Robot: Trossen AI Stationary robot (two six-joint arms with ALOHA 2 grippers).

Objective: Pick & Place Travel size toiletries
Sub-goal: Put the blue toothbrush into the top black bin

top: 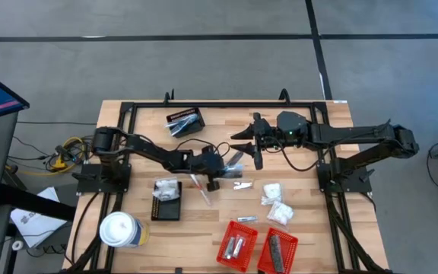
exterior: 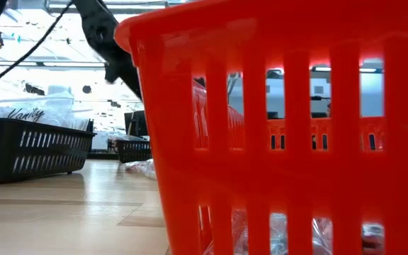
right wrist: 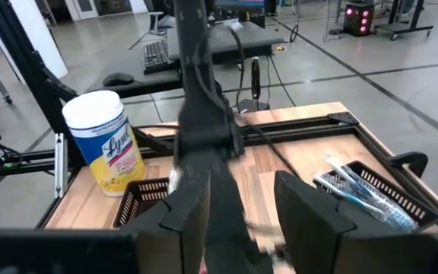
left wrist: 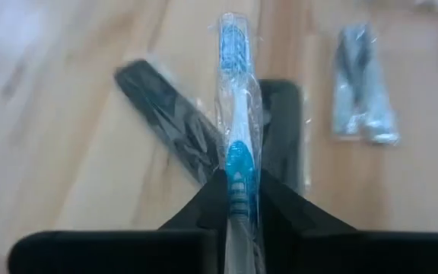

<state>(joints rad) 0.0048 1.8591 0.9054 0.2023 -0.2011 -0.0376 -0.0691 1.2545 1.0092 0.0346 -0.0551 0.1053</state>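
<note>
Light wood-plank table [top: 204,217] on grey concrete floor [top: 204,61]. Left tool [left wrist: 238,205] at table centre, clenched on a clear-wrapped blue toothbrush [left wrist: 236,114]. Right tool [top: 251,148] at 1 o'clock of it, fingers parted, holding nothing. Other toiletries: white packets [top: 277,204] at 4 o'clock; red baskets [top: 257,247] at 5
</note>
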